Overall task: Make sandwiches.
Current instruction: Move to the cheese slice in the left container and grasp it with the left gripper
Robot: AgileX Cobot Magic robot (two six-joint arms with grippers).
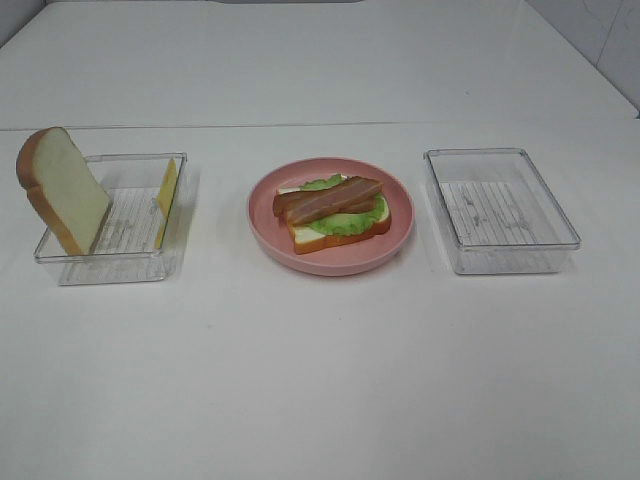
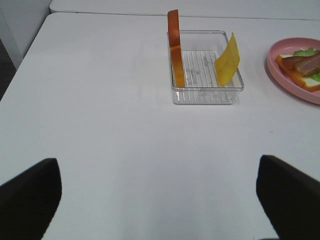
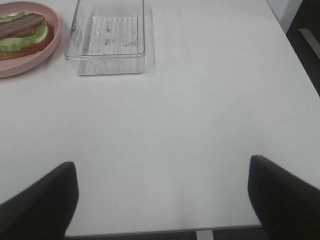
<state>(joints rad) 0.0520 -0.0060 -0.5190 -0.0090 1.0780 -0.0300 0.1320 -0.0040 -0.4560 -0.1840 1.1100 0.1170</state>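
On the white table (image 1: 320, 400), a plate (image 1: 330, 264) holds the sandwich (image 1: 335, 210).

Plate (image 1: 330, 265) sits mid surface (image 1: 320, 380). On it, btm to top: bread slice (image 1: 340, 238), lettuce leaf (image 1: 345, 224), bacon strips (image 1: 328, 200). L tray (image 1: 110, 275) lies left of plate and R tray (image 1: 500, 262) right of it, each apart from plate, all 3 in one row. In L tray: 2nd bread slice (image 1: 65, 190) stands on edge, tilted, at tray's left side, top above rim; cheese slice (image 1: 167, 188) leans vs. right wall.
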